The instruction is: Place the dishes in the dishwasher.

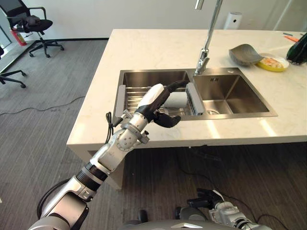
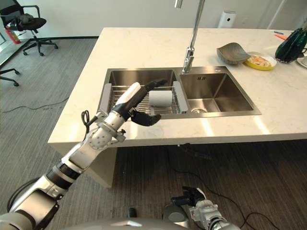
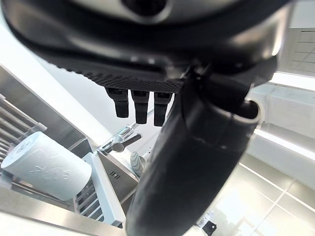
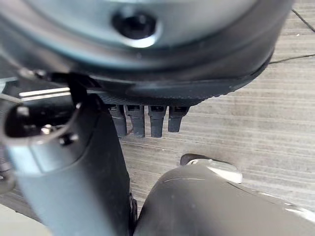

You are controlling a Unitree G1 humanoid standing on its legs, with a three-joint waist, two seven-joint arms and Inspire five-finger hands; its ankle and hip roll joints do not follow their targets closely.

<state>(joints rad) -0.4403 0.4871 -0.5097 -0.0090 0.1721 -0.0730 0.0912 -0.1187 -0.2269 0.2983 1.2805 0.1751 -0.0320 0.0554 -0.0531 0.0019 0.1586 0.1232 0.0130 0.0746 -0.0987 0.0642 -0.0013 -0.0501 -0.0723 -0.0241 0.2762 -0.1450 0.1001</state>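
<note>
Pale stone counter carries a steel double sink; a grey rack sits in its left basin. A white cup lies on its side in the rack. A grey bowl and yellow plate rest right of the faucet. The left hand hovers over the rack's front edge, fingers straight and empty. The right hand hangs low, fingers straight, over the floor.

A white cup lies on its side in the wire dish rack that sits across the left basin of the sink, its round end turned toward the side of the basin (the left wrist view shows a faint relief on its wall). On the counter right of the sink, a grey bowl stands tilted against a yellow plate, which seems to hold food scraps.
</note>
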